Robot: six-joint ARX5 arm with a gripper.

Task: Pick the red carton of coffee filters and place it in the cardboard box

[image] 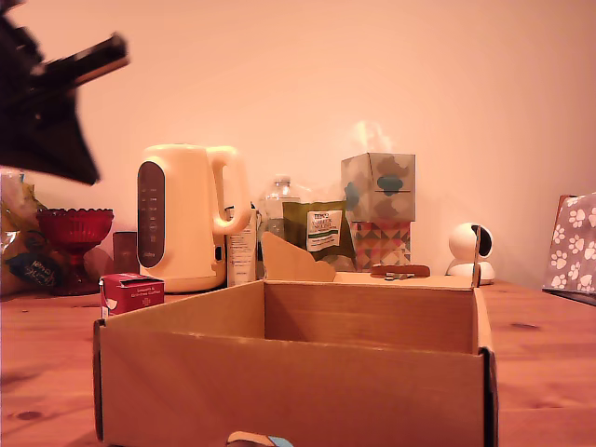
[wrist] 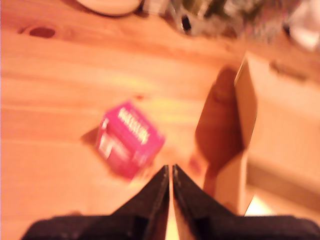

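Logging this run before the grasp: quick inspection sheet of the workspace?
Surface: wooden table, knots visible.
Job's things: red carton of coffee filters on the table, beside the cardboard box at the exterior view's left; box open.
Clutter: cream kettle, red glass goblet, patterned tissue box, green packet, clear bottle, white round camera.
Gripper: gripper shut, holding nothing, above the table near the carton.
Cables: nothing seen.
Surroundings: plain wall; paw-print item at the exterior view's right edge.
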